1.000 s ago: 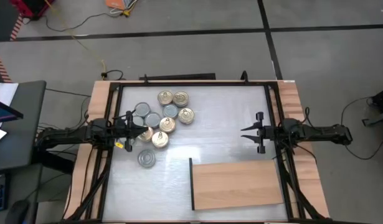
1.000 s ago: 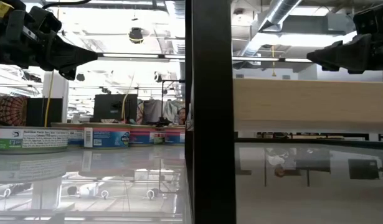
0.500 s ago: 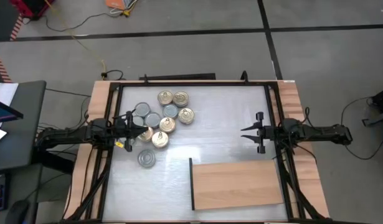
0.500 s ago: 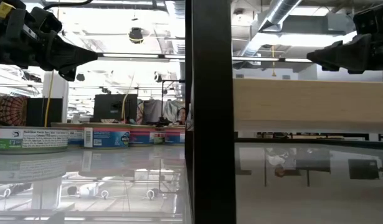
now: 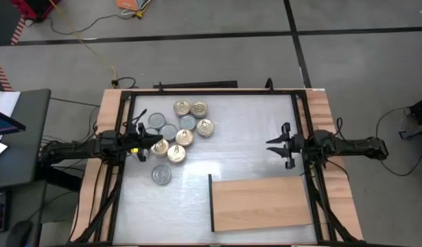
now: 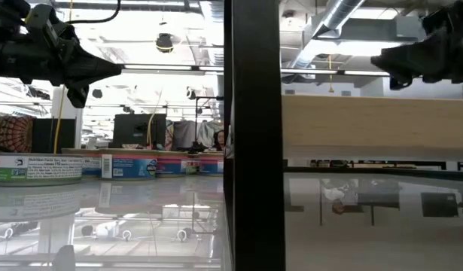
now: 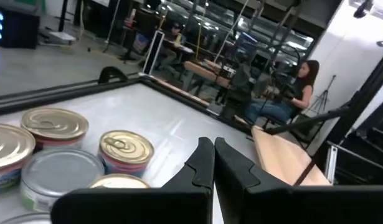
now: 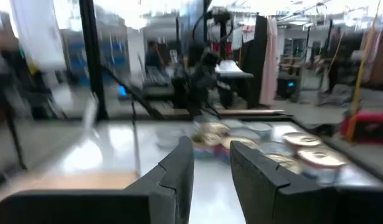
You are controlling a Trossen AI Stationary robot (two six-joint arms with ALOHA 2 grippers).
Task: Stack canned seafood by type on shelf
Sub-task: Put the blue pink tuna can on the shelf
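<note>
The left gripper [image 5: 146,142] was pressed together and held nothing, beside the cluster of canned seafood [image 5: 178,130] on the table's left half. The right gripper [image 5: 272,145] stood slightly spread and empty. The shelf [image 5: 262,204] lay near it.

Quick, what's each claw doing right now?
Left claw: closed, empty, above the cans.
Right claw: open, empty, above bare table.
</note>
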